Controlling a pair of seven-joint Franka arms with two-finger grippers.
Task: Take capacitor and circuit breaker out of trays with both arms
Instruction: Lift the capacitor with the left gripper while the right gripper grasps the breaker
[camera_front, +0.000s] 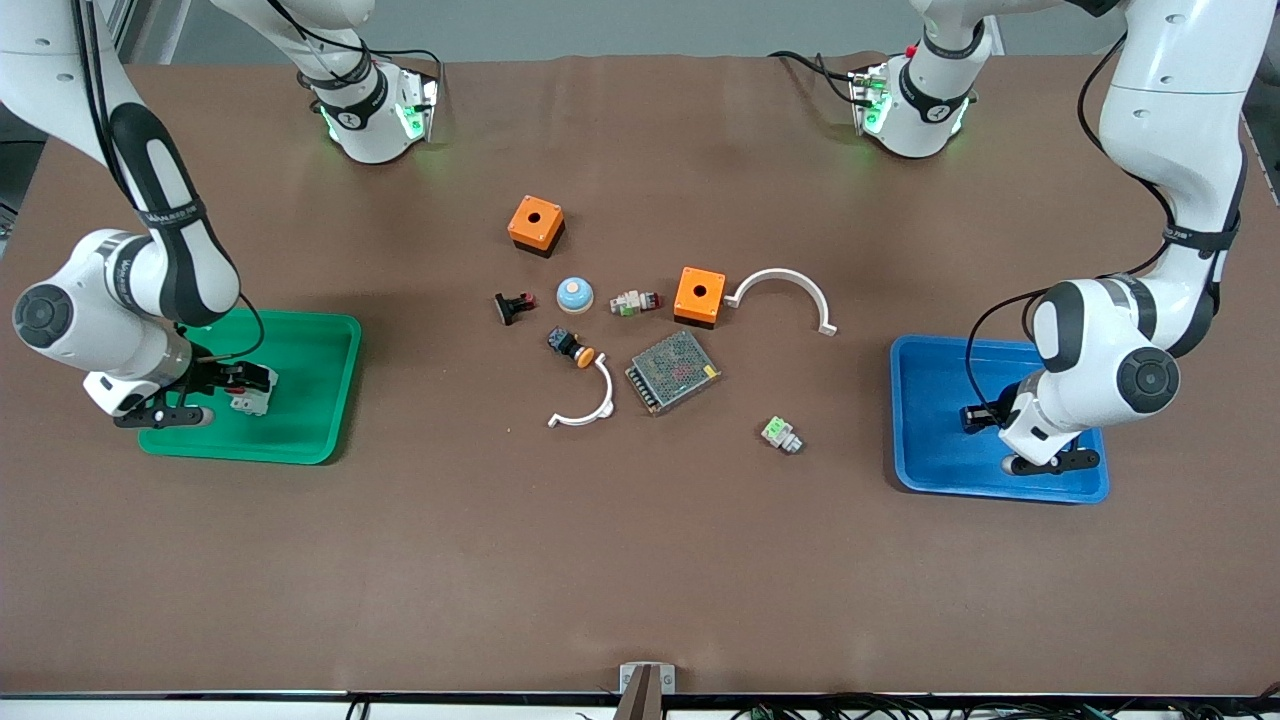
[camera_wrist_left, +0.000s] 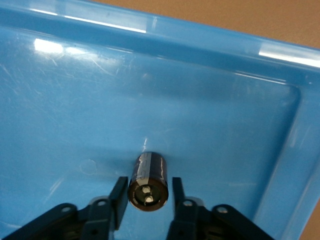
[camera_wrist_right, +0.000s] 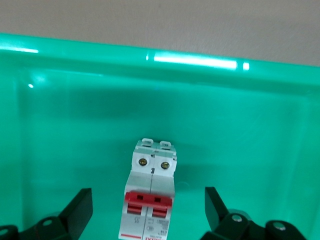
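Breaker (camera_wrist_right: 150, 197), lower end cut off, lying in green tray (camera_wrist_right: 75, 125) between spread right gripper (camera_wrist_right: 148, 210) fingers; capacitor (camera_wrist_left: 149, 182) in blue tray (camera_wrist_left: 210, 120), left gripper (camera_wrist_left: 148, 200) fingers just apart from it, mostly arm-hidden from front.

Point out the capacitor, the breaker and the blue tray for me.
capacitor (camera_wrist_left: 148, 186): left wrist view, on its side near the pale-dotted end.
breaker (camera_wrist_right: 152, 182): right wrist view, on its white body above the red levers.
blue tray (camera_front: 925, 470): front view, on its bare floor.
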